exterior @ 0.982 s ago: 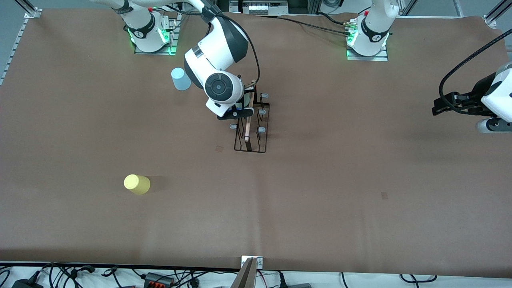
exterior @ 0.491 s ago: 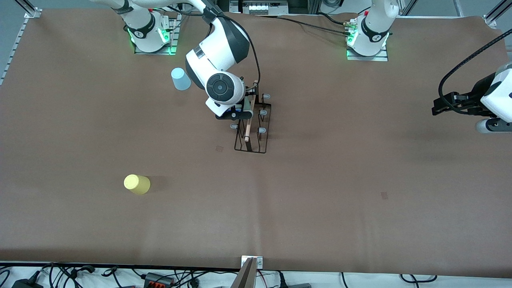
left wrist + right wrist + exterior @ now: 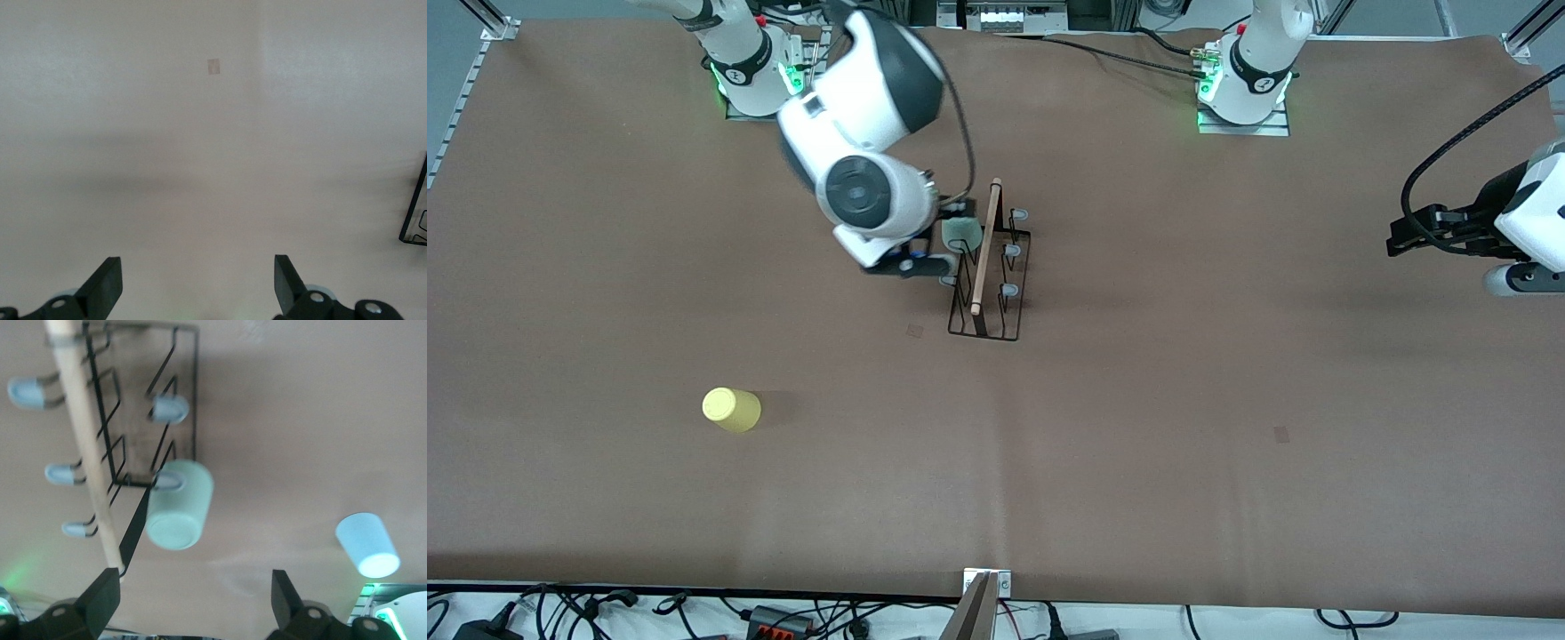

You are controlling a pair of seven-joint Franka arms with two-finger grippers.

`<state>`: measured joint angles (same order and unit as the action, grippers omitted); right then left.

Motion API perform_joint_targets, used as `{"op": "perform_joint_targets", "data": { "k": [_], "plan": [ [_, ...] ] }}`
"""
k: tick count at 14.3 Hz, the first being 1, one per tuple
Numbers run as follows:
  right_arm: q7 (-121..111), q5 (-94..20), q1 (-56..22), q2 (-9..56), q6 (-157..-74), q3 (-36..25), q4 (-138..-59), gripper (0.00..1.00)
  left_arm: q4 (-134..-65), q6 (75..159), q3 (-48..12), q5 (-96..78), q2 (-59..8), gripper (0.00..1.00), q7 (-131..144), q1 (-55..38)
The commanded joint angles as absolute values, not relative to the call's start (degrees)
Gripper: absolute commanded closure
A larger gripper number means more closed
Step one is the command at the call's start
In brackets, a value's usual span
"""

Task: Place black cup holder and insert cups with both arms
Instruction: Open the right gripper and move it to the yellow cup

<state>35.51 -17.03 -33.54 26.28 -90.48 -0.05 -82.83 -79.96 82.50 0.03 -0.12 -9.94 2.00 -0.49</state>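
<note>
While the black cup holder stands upright near the middle of the worktop, its wooden rod handle running along the top, a mint green cup hangs on one of its pale-tipped pegs, on the side of the rack toward the right arm's end. In the right wrist view that cup sits over a peg, mouth toward the rack, with nothing gripping it. The right claw hovers just beside the rack on that same side, fingers spread wide and released, holding nothing. A light blue cup shows in the right wrist view, standing on the worktop apart from the rack; in the front view the arm hides it. The yellow cup sits well apart from the rack, nearer the front camera and toward the right arm's end. Over at the left arm's end, well away from the rack, the left claw waits above bare worktop, fingers apart and empty.
</note>
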Motion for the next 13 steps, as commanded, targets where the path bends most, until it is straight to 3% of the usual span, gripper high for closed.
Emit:
{"op": "perform_joint_targets", "data": {
  "k": [1,8,13],
  "plan": [
    [32.8,-13.0,-28.5,27.3,-89.9,-1.8,-81.4,0.0,-81.4,82.7,0.4,-1.2,-8.6,0.0,2.3,-0.8],
    [30.7,1.8,-16.4,33.0,-107.3,-2.1,-81.3,0.0,-81.4,82.7,0.4,-1.4,-8.6,0.0,2.3,-0.8],
    [17.0,2.5,-8.8,38.0,-115.0,-2.0,-81.4,0.0,-81.4,82.7,0.4,-1.4,-8.6,0.0,2.3,-0.7]
  ]
}}
